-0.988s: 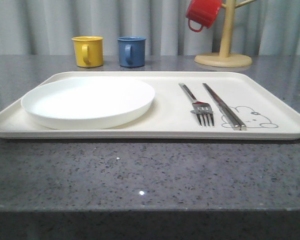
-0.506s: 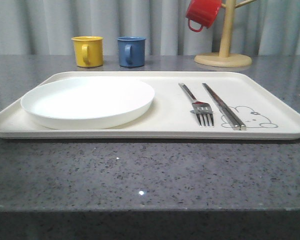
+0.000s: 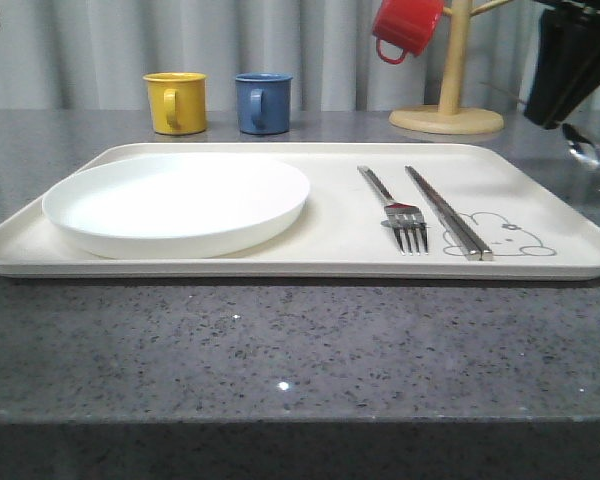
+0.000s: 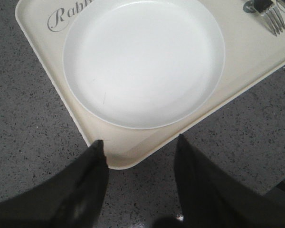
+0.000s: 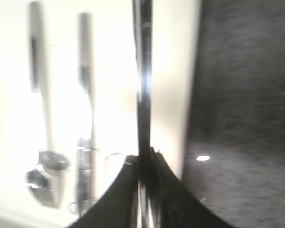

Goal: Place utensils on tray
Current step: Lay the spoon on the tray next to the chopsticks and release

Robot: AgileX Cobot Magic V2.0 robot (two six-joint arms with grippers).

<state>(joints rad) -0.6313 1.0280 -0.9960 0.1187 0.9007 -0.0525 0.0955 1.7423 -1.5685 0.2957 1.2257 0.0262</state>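
Grey speckled bench [image 3: 280, 350] carries the tray [image 3: 330, 235], where the fork [image 3: 395, 210] and chopsticks [image 3: 448, 213] lie side by side right of the white plate [image 3: 176, 203]. My right claw [image 3: 558, 118] is clamped on the spoon [image 3: 586, 150] above the tray's right end. My left claw [image 4: 140, 156] hangs spread and empty over the tray's corner.

Speckled grey countertop [image 3: 280, 350] | cream tray [image 3: 330, 235] laid centrally; yellow mug [image 3: 176, 102], blue mug [image 3: 263, 102], wooden mug tree [image 3: 448, 110] stood behind
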